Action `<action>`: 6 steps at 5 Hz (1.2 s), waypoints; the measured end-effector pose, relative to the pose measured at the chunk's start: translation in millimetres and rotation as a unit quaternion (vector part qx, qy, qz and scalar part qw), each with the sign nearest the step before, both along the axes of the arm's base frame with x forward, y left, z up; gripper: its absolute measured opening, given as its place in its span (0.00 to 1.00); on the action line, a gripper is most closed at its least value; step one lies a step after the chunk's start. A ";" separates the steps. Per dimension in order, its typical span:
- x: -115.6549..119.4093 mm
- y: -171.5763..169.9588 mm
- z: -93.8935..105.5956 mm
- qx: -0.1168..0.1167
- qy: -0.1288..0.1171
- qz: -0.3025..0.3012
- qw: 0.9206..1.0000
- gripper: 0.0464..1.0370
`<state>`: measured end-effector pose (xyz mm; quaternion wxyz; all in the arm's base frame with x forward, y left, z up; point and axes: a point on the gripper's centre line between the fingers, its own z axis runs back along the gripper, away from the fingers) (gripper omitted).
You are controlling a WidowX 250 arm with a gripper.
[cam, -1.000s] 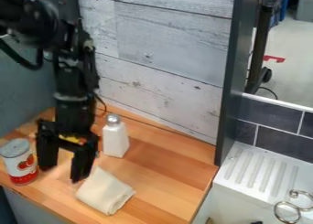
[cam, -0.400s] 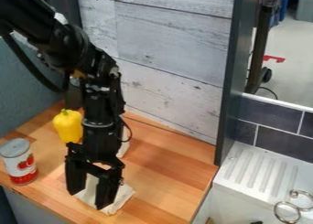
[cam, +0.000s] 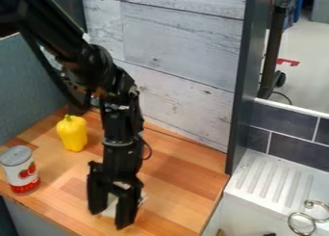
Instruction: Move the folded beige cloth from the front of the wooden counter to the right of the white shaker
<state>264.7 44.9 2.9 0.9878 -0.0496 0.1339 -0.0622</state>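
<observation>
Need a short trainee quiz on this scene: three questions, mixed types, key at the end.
1. True or false: the yellow pepper stands farther from the camera than the can.

2. Which thing is the gripper down at?
A) the can
B) the pale cloth
C) the yellow pepper

3. Fill in the colour: the ridged drainboard to the right of the wooden counter is ____.

Key: 1 true; 2 B; 3 white.
</observation>
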 end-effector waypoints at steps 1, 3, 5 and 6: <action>20.0 -5.2 -0.8 -0.022 -0.021 -0.006 1.000 0.96; 76.0 -61.9 7.1 -0.074 -0.067 -0.084 0.991 0.96; 83.1 -80.3 11.1 -0.092 -0.071 -0.108 0.987 0.96; 81.0 -73.3 10.4 -0.088 -0.066 -0.089 0.990 0.96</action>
